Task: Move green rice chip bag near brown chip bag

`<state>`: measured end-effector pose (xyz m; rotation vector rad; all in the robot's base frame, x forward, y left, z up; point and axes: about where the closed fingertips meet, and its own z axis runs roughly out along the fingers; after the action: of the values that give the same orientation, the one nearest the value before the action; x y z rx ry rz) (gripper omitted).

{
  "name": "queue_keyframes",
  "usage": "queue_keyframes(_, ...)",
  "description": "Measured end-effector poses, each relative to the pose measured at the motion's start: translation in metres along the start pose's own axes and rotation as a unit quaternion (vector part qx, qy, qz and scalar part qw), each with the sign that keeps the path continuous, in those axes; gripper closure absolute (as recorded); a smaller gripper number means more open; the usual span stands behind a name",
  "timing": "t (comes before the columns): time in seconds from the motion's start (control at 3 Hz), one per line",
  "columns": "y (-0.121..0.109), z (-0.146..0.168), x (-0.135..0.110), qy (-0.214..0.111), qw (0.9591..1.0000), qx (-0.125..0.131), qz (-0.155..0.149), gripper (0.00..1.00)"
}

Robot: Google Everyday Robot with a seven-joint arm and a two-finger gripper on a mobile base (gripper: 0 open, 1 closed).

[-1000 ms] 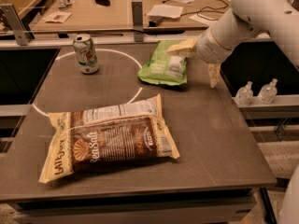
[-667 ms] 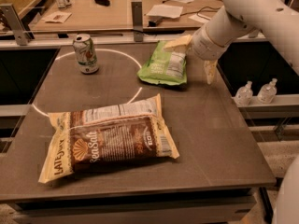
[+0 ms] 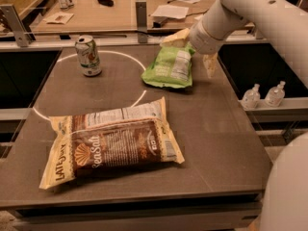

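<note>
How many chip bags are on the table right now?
2. The green rice chip bag lies at the far right of the table, with the gripper at its top edge; the brown chip bag lies flat near the front. None looks hidden.

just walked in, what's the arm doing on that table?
The arm's end effector is at the top right corner of the green rice chip bag, on the far side of the table. The brown chip bag lies flat nearer the front, apart from the green one. A soda can stands upright at the far left. The green bag has not yet been brought next to the brown one.
</note>
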<state>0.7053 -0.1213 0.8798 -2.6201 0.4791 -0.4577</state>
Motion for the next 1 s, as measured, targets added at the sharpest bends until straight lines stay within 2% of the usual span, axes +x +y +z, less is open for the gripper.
queue_keyframes(0.67,-0.015,0.043,-0.012,-0.037,0.9992,-0.016,-0.005,0.0)
queue_keyframes(1.0,-0.017,0.051,-0.009,-0.041,0.9988,-0.026,-0.009,0.16)
